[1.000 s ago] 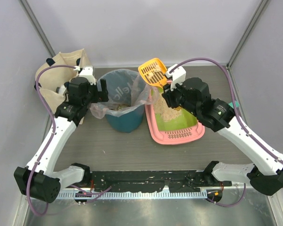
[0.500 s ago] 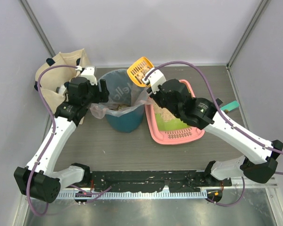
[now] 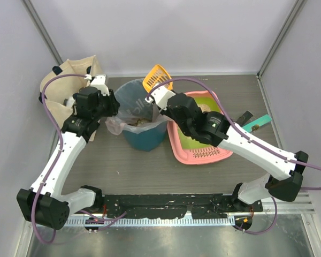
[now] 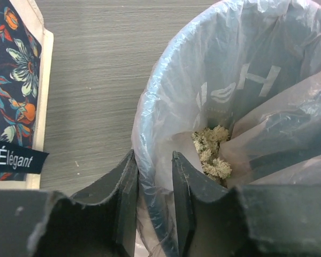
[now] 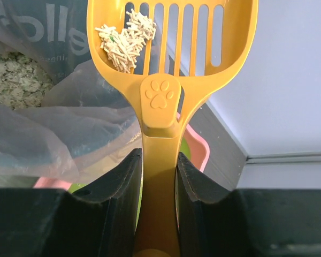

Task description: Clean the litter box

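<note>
Grey tabletop point(image 3: 128, 166): right end effector point(image 5: 159, 160) pinches scoop point(image 5: 160, 107) by bin point(image 3: 144, 136), left end effector point(image 4: 153, 160) apparently nips its liner point(image 4: 166, 91).

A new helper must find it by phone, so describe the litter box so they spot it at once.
Start at the dark wood-grain table and find the round teal bin near its middle. Right beside it, on the right in the top view, lies the litter box. It alone is a shallow pink rectangle with a lime-green floor.

Reaching forward, the left gripper point(image 4: 154, 160) pinches the bag point(image 4: 166, 96) rim; the right gripper point(image 5: 158, 158) clamps the scoop point(image 5: 160, 99).
</note>
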